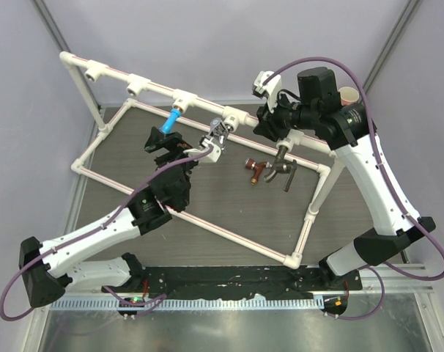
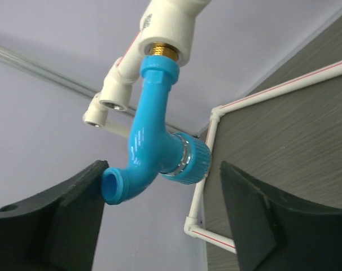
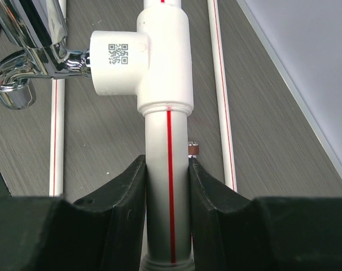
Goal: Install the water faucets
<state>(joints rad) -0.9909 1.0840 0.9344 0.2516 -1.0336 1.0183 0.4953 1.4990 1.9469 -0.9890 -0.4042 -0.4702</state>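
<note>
At the upper rail of a white pipe frame [image 1: 207, 222], the left pincer [image 2: 162, 169] stands with its fingers apart on either side of the blue faucet [image 2: 151, 141]. The right finger is clear of the ribbed knob; whether the left finger touches the spout cannot be told. The blue faucet hangs from a white tee socket [image 2: 168, 25], brass thread showing at the joint, with two more sockets [image 2: 112, 101] farther along the rail.

The right pincer [image 3: 168, 164] is clamped on the white pipe [image 3: 168, 186] with the red stripe, just below another tee socket [image 3: 159, 56] that bears a printed code. The silver faucet [image 3: 30, 56] is set in that socket's side outlet.

From above, the copper faucet [image 1: 255, 170] lies on the dark bench [image 1: 207, 198] inside the frame, just beside the dark grey faucet [image 1: 286, 172], which sits directly under the rail, fitted into a white tee socket on it. A paper cup [image 1: 349, 95] stands behind the right arm.
</note>
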